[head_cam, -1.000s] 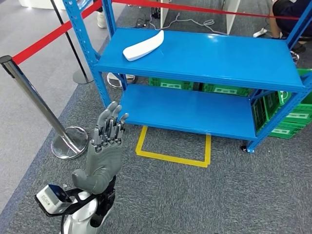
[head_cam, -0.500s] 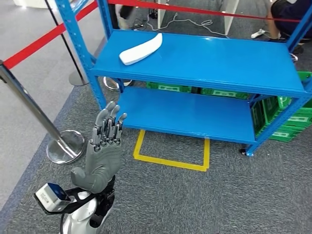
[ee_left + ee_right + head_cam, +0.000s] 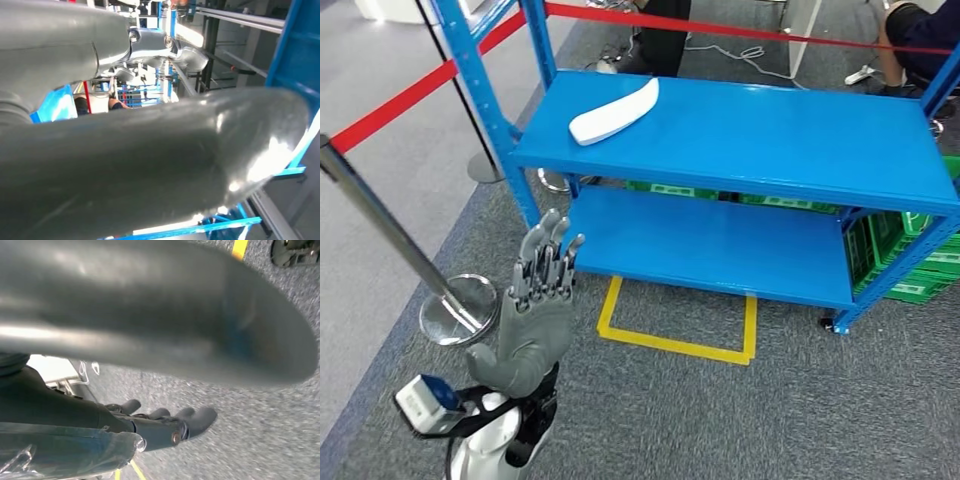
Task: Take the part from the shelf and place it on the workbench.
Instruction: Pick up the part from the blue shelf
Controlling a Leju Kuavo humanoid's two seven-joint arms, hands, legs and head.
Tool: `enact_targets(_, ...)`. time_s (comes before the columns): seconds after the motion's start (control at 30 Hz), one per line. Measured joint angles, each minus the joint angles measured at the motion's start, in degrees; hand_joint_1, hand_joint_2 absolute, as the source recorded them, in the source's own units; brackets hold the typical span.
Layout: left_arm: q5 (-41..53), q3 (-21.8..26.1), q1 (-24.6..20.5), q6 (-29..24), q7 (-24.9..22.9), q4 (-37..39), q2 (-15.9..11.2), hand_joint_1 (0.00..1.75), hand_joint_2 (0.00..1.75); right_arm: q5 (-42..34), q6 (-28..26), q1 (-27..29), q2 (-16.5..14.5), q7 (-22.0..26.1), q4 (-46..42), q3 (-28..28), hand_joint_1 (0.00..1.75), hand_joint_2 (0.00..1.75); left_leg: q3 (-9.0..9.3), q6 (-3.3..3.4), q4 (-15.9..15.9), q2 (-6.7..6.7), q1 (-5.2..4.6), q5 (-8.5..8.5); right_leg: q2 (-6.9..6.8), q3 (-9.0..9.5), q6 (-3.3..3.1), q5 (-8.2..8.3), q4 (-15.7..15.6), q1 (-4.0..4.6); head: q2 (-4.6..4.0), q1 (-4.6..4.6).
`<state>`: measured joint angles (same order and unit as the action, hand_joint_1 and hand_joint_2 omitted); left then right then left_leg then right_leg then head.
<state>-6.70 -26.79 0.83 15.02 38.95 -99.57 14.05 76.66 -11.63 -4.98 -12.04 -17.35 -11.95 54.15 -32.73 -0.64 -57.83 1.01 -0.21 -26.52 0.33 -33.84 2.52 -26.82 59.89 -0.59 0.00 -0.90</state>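
A white curved part [image 3: 614,110] is seen lying flat on the top board of the blue metal shelf [image 3: 773,150], near that board's left end and towards its back edge. Nothing is touching the part, and it is well apart from both hands.

The left hand [image 3: 535,310] is held raised in front of the shelf's left post, above the grey carpet [image 3: 697,420]. Its fingers [image 3: 546,255] are stretched out straight and close together, pointing up and towards the shelf, with the thumb set out to the side. Nothing is held in it. In the left wrist view the thick grey thumb [image 3: 170,160] is seen large across the picture, with blue shelf framing behind it.

The right hand [image 3: 162,425] is seen from its own wrist camera above the carpet. Its dark fingers [image 3: 196,419] are loosely extended and nothing is gripped between them; a yellow strip of floor tape can be made out beside them.

A lower blue board is fixed beneath the top one, and green crates [image 3: 916,250] are stacked behind and to the right of the shelf. A yellow taped rectangle [image 3: 678,320] is marked on the carpet just in front of the shelf. A chrome barrier post [image 3: 395,240] with a round base is stood to the left, and red belts [image 3: 388,105] are stretched past the shelf. Part of a seated person [image 3: 916,30] is visible at the far right, behind the shelf.
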Motion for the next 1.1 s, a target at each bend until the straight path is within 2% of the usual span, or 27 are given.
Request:
enact_targets(0.07, 0.2, 0.0, 0.0, -0.2, 0.0, 0.1, 0.0, 0.00, 0.00, 0.0, 0.0, 0.1, 0.0, -0.1, 0.0, 0.0, 0.00, 0.00, -0.04, -0.59, -0.4, -0.14, 0.10, -0.33, 0.05, 0.34, -0.58, 0.03, -0.2, -0.10, 0.00, -0.26)
enact_targets(0.1, 0.2, 0.0, 0.0, -0.3, 0.0, 0.2, 0.0, 0.00, 0.00, 0.0, 0.0, 0.1, 0.0, -0.1, 0.0, 0.0, 0.00, 0.00, -0.71, -0.91, -1.8, -0.22, 0.14, -1.07, 0.06, 0.66, -0.88, -0.04, -0.4, -0.20, 0.00, -0.38)
enact_targets(0.13, 0.2, 0.0, 0.0, -0.5, 0.0, 0.4, 0.0, 0.00, 0.00, 0.0, 0.0, 0.0, 0.0, -0.1, 0.0, 0.0, 0.00, 0.00, -2.13, -1.22, -4.5, -0.31, 0.19, -2.28, 0.05, 0.99, -1.19, -0.20, -0.6, -0.29, 0.00, -0.53)
enact_targets(0.2, -0.1, 0.0, 0.0, -0.9, 0.0, 0.7, -0.1, 0.00, 0.00, 0.0, 0.0, 0.0, 0.0, -0.1, 0.0, 0.0, 0.00, 0.00, -6.64, -1.59, -12.0, -0.37, 0.27, -4.84, 0.04, 1.51, -1.64, -0.73, -0.7, -0.31, 0.00, -0.70)
enact_targets(0.23, -0.2, 0.0, 0.0, -1.0, 0.0, 0.9, -0.1, 0.00, 0.00, 0.0, 0.0, 0.1, 0.0, -0.1, 0.0, 0.0, 0.00, 0.00, -8.69, -1.65, -14.9, -0.37, 0.29, -5.25, 0.05, 1.81, -1.73, -1.04, -0.7, -0.31, 0.00, -0.72)
enact_targets(0.27, -0.4, 0.0, 0.0, -1.1, 0.0, 1.1, -0.1, 0.00, 0.00, 0.0, 0.0, 0.1, 0.0, -0.1, 0.0, 0.0, 0.00, 0.00, -9.87, -1.63, -15.9, -0.38, 0.30, -4.50, 0.10, 2.21, -1.73, -1.40, -0.7, -0.31, 0.00, -0.72)
enact_targets(0.3, -0.5, 0.1, 0.0, -1.2, 0.0, 1.2, -0.1, 0.00, 0.00, 0.0, 0.0, 0.1, 0.0, -0.1, 0.0, 0.0, 0.00, 0.00, -9.97, -1.54, -14.8, -0.38, 0.30, -2.56, 0.18, 2.74, -1.66, -1.81, -0.7, -0.32, 0.00, -0.72)
enact_targets(0.33, -0.6, 0.1, 0.0, -1.3, 0.0, 1.3, -0.1, 0.00, 0.00, 0.0, -0.1, 0.1, 0.0, -0.1, 0.0, 0.0, 0.00, 0.00, -9.10, -1.39, -11.9, -0.39, 0.30, 0.17, 0.28, 3.38, -1.52, -2.27, -0.7, -0.34, 0.00, -0.72)
enact_targets(0.37, -0.7, 0.1, 0.0, -1.4, 0.0, 1.4, -0.1, 0.00, 0.00, 0.0, -0.1, 0.1, 0.0, -0.1, 0.0, 0.0, 0.00, 0.00, -7.76, -1.24, -8.3, -0.44, 0.29, 2.69, 0.36, 3.83, -1.29, -2.78, -0.7, -0.34, 0.00, -0.72)
enact_targets(0.4, -0.7, 0.1, 0.0, -1.5, 0.0, 1.4, -0.1, 0.00, 0.00, 0.0, -0.1, 0.1, 0.0, -0.1, 0.0, 0.0, 0.00, 0.00, -6.32, -1.06, -5.0, -0.45, 0.24, 4.27, 0.47, 4.25, -0.96, -3.28, -0.7, -0.26, 0.00, -0.71)
enact_targets(0.43, -0.8, 0.1, 0.0, -1.5, 0.0, 1.5, -0.1, 0.00, 0.00, 0.0, -0.2, 0.1, 0.0, -0.1, 0.0, 0.0, 0.00, 0.00, -5.25, -0.83, -2.6, -0.47, 0.19, 4.70, 0.49, 4.40, -0.64, -3.68, -0.7, -0.17, 0.00, -0.69)
enact_targets(0.47, -0.9, 0.1, 0.0, -1.6, 0.0, 1.5, -0.1, 0.00, 0.00, 0.0, -0.2, 0.0, 0.0, -0.1, 0.0, 0.0, 0.00, 0.00, -4.67, -0.57, -1.5, -0.43, 0.11, 4.30, 0.45, 4.44, -0.33, -3.95, -0.9, -0.09, 0.00, -0.63)
enact_targets(0.57, -1.1, 0.1, 0.0, -1.7, 0.0, 1.7, 0.0, 0.00, 0.00, 0.0, -0.3, -0.1, 0.0, -0.1, 0.0, 0.0, 0.00, 0.00, -3.96, 0.44, -0.5, -0.24, 0.22, 3.17, 0.20, 4.99, 0.53, -4.54, -1.2, -0.04, 0.00, -0.41)
enact_targets(0.6, -1.2, 0.1, 0.0, -1.8, 0.0, 1.7, 0.1, 0.00, 0.00, 0.0, -0.3, -0.1, 0.0, -0.1, 0.0, 0.0, 0.00, 0.00, -3.66, 0.78, -0.4, -0.27, 0.34, 3.00, 0.15, 4.69, 0.80, -5.23, -0.2, -0.03, 0.00, -0.32)
enact_targets(0.63, -1.2, 0.1, 0.0, -1.8, 0.0, 1.7, 0.1, 0.00, 0.00, 0.0, -0.3, -0.1, 0.0, -0.1, 0.0, 0.0, 0.00, 0.00, -3.36, 1.10, -0.3, -0.32, 0.46, 2.83, 0.13, 3.58, 1.02, -6.46, 2.2, -0.02, 0.00, -0.22)
enact_targets(0.67, -1.2, 0.1, -0.1, -1.8, 0.0, 1.7, 0.1, 0.00, 0.00, 0.0, -0.3, -0.2, 0.0, -0.1, 0.0, 0.0, 0.00, 0.00, -3.18, 1.35, -0.2, -0.37, 0.44, 2.62, 0.10, 1.61, 1.16, -8.04, 5.8, -0.01, 0.00, -0.11)
enact_targets(0.7, -1.2, 0.1, -0.1, -1.8, 0.0, 1.8, 0.1, 0.00, 0.00, 0.0, -0.3, -0.1, 0.0, -0.1, 0.0, 0.0, 0.00, 0.00, -3.08, 1.54, -0.3, -0.38, 0.41, 2.44, 0.10, -0.93, 1.26, -9.61, 10.1, 0.00, 0.00, -0.04)
enact_targets(0.73, -1.3, 0.1, 0.0, -1.8, 0.0, 1.8, 0.1, 0.00, 0.00, 0.0, -0.3, -0.1, 0.0, -0.1, 0.0, 0.0, 0.00, 0.00, -2.96, 1.63, -0.3, -0.34, 0.38, 2.26, 0.10, -3.30, 1.31, -10.49, 13.6, 0.00, 0.00, -0.03)
enact_targets(0.77, -1.4, 0.1, 0.0, -1.8, 0.0, 1.9, 0.1, 0.00, 0.00, 0.0, -0.3, 0.0, 0.0, -0.1, 0.0, 0.0, 0.00, 0.00, -2.77, 1.66, -0.3, -0.25, 0.35, 2.07, 0.11, -4.89, 1.29, -10.22, 15.4, 0.01, 0.00, -0.01)
enact_targets(0.8, -1.6, 0.1, 0.0, -1.7, 0.0, 2.0, 0.1, 0.00, 0.00, 0.0, -0.3, 0.0, 0.0, -0.1, 0.0, 0.0, 0.00, 0.00, -2.47, 1.63, -0.3, -0.15, 0.34, 1.86, 0.11, -5.36, 1.24, -8.69, 14.9, 0.01, 0.00, 0.00)
enact_targets(0.87, -2.3, 0.1, 0.0, -1.6, 0.0, 2.1, 0.1, 0.00, 0.00, 0.0, -0.3, 0.0, 0.0, -0.1, 0.0, 0.0, 0.00, 0.00, -1.61, 1.33, -0.3, -0.02, 0.34, 1.32, 0.08, -3.28, 1.01, -3.35, 8.0, 0.00, 0.00, 0.02)
enact_targets(0.9, -2.6, 0.1, -0.1, -1.6, -0.1, 2.1, 0.1, 0.00, 0.00, 0.0, -0.3, 0.0, 0.0, -0.1, 0.0, 0.0, 0.00, 0.00, -1.28, 1.08, -0.4, 0.01, 0.22, 1.04, 0.09, -1.84, 0.88, -1.36, 4.2, 0.03, 0.00, 0.02)
enact_targets(0.93, -2.8, 0.1, -0.1, -1.5, -0.1, 2.2, 0.1, 0.00, 0.00, 0.0, -0.2, 0.0, -0.1, -0.1, 0.0, 0.0, 0.00, 0.00, -1.08, 0.80, -0.4, 0.02, 0.10, 0.86, 0.13, -0.74, 0.66, -0.12, 1.5, 0.06, 0.00, 0.00)
enact_targets(0.97, -2.8, 0.1, -0.1, -1.5, -0.1, 2.2, 0.1, 0.00, 0.00, 0.0, -0.2, -0.1, -0.1, -0.1, 0.0, 0.0, 0.00, 0.00, -1.02, 0.52, -0.4, 0.03, 0.01, 0.79, 0.19, -0.22, 0.44, 0.22, 0.2, 0.11, 0.00, -0.07)
enact_targets(1.07, -2.4, 0.1, -0.1, -1.6, -0.1, 2.2, 0.0, 0.00, 0.00, 0.0, -0.2, 0.0, -0.1, -0.1, 0.0, 0.0, 0.00, 0.00, -0.94, -0.27, -0.2, -0.01, 0.00, 0.75, 0.35, -0.01, -0.55, 0.21, -0.3, 0.09, 0.00, -0.25)
enact_targets(1.1, -2.0, 0.1, -0.1, -1.6, -0.1, 2.2, 0.0, 0.00, 0.00, 0.0, -0.2, 0.0, -0.1, 0.0, 0.0, 0.0, 0.00, 0.00, -1.29, -0.62, -0.9, -0.09, 0.01, 0.27, 0.36, 0.10, -0.96, 0.16, -0.5, 0.00, 0.00, -0.37)
